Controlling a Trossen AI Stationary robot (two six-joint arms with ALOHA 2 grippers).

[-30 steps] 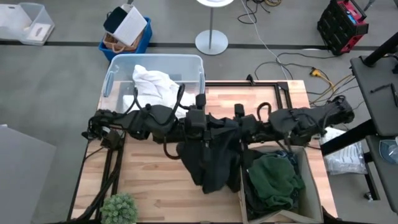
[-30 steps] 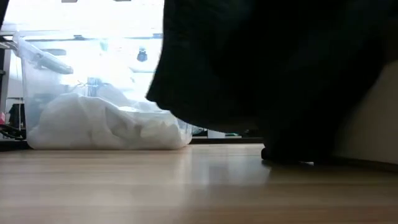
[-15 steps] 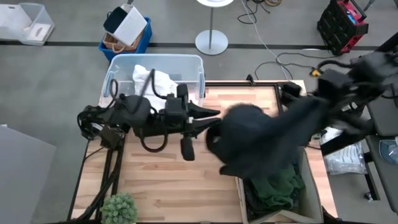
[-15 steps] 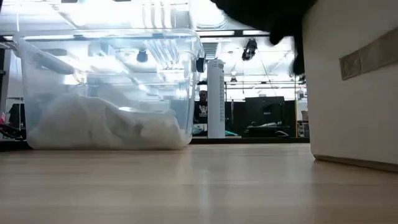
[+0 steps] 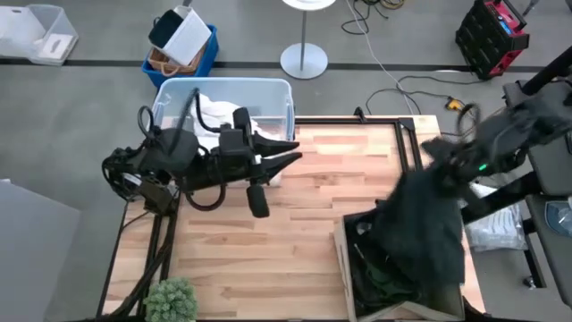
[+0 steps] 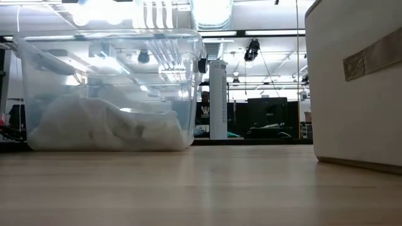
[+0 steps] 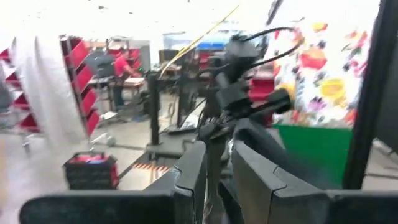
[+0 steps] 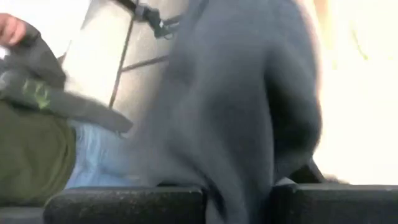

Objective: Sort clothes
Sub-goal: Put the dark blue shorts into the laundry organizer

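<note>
A dark grey garment (image 5: pixel 420 233) hangs over the beige box (image 5: pixel 342 255) at the table's near right, with my right gripper (image 5: pixel 440 150) shut on its top. Inside the box lie a dark green garment (image 8: pixel 25 155) and some black cloth (image 8: pixel 93 163). A white garment (image 5: pixel 222 112) lies in the clear bin (image 5: pixel 268 88) at the far left; the low view shows it resting on the bin's floor (image 6: pixel 107 129). My left gripper (image 5: pixel 295 152) hovers beside the bin, pointing toward the table's right, its fingers slightly apart with nothing between them (image 7: pixel 214 180). My right gripper pinches a bunched upper part of the dark grey garment (image 8: pixel 239 180) between its two fingers. The cloth hangs slack below the gripper and clear of the table. Its lower end (image 5: pixel 424 273) reaches down over the box's opening. Whether one layer or several is held cannot be told.
A small green plant (image 5: pixel 172 300) stands at the table's near left corner. The box's tall wall (image 6: pixel 358 94) closes off the right side. Bare wooden tabletop (image 5: pixel 295 233) lies between the bin and the box. A blue crate (image 5: pixel 183 49) sits on the floor beyond the bin.
My left gripper has let go of the dark grey garment and drawn back toward the table's far left, beside the bin. My right gripper has taken hold of the garment, lifted it off the table's middle and swung it right, where it now hangs over the box.
</note>
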